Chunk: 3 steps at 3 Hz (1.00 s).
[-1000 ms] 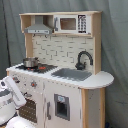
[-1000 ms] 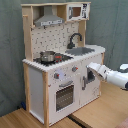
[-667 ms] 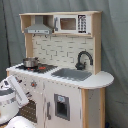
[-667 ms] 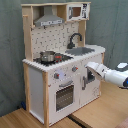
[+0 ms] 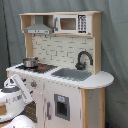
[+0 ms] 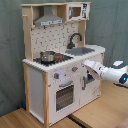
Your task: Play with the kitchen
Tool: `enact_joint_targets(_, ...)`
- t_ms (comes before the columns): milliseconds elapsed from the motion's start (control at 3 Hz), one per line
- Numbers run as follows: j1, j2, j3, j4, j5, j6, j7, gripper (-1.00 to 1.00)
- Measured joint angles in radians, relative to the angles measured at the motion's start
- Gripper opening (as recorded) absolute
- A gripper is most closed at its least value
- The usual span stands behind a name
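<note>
- The kitchen [image 6: 60, 75] stands upright on a light wooden floor [image 6: 100, 112], in front of a grey-green curtain [image 6: 10, 50]. In the second exterior view the floor shows as pale boards with a dark seam running under the unit's front corner.
- Worktop: a small metal pot [image 6: 48, 56] sits on the stovetop [image 6: 54, 59], at the end of the counter under the hood [image 6: 49, 21]. The grey sink [image 5: 72, 74] occupies the other end, with the black faucet [image 5: 83, 59] curving over its back edge.
- Upper shelf: the microwave [image 5: 72, 23] sits beside the hood in both exterior views.
- Front face: an oven door [image 6: 64, 96] with a dark window lies below the stovetop, with round knobs [image 6: 56, 76] above it. A cabinet door [image 5: 61, 106] with a grey panel lies below the sink.
- The arm [image 6: 112, 75], white with a dark joint, reaches in from the second exterior view's right edge, at the height of the counter front.
- The gripper [image 6: 87, 75] is close against the cabinet front below the sink, near the door there. Contact cannot be confirmed.
- Gripper state: released.
</note>
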Motion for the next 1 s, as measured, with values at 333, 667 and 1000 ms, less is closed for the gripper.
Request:
enact_joint_targets(333,-0.071,0.000,0.009,0.032,0.000,0.066,0.001,1.00)
enact_joint_targets(667,-0.139,-0.001,0.051,0.091,0.003,0.097,0.012,1.00)
enact_joint_targets(1000,-0.220,-0.004,0.068,0.133,0.003,0.136,0.011,1.00)
